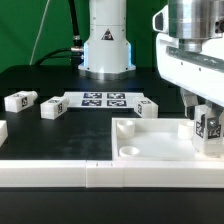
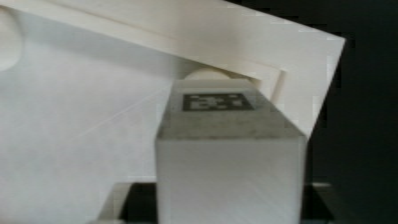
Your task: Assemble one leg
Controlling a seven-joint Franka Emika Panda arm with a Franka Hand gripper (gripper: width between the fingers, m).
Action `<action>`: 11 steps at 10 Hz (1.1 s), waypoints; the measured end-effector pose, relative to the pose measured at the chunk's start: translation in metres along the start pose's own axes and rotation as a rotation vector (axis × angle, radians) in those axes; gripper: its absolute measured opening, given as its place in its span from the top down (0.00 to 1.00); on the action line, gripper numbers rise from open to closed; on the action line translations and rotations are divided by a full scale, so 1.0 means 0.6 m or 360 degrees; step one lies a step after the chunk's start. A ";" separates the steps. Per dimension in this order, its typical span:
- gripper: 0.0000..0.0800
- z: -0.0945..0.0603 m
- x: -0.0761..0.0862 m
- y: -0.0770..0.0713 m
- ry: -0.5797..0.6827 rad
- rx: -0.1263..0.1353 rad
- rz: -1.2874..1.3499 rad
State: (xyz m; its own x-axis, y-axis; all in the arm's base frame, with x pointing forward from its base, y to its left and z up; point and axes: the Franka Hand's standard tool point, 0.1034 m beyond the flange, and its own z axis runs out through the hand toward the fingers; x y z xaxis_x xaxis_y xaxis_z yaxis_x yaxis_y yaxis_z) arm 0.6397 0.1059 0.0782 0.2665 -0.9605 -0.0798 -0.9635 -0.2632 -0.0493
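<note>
Exterior view, sweeping from its left: a loose white post (image 1: 20, 100) and a second post (image 1: 52, 108) are lying on the black counter (image 1: 60, 140). The marker board (image 1: 105, 98) is sitting flat mid-scene, and a third post (image 1: 148, 108) is resting just beyond it. Next, the big white panel (image 1: 150, 140) is lying flat. At its corner on the exterior view's right, the action is happening: the pincer (image 1: 203, 112) is clenching the leg (image 1: 208, 130), narrowly parted to the post's width, holding it upright at that corner. Wrist view is showing the leg (image 2: 222, 140), tag up, pointing at the panel (image 2: 71, 120) corner. By my read, pickup, carry and seating are done; tightening is remaining. It is already touching the hole.
</note>
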 end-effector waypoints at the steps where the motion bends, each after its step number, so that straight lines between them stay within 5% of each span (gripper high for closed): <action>1: 0.53 0.000 -0.002 0.000 -0.0008 0.0003 0.0010; 2: 0.53 0.001 -0.003 0.000 -0.0011 0.0003 -0.0043; 3: 0.29 0.001 -0.004 0.000 -0.0011 0.0002 -0.0110; 4: 0.22 0.000 -0.006 -0.001 -0.0016 -0.0004 -0.0179; 11: 0.19 0.003 -0.020 -0.002 -0.0039 -0.0008 -0.1534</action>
State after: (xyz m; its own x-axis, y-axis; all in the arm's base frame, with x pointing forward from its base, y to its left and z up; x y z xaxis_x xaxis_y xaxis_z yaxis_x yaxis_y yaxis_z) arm 0.6374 0.1182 0.0775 0.9439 -0.3291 -0.0278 -0.3302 -0.9385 -0.1004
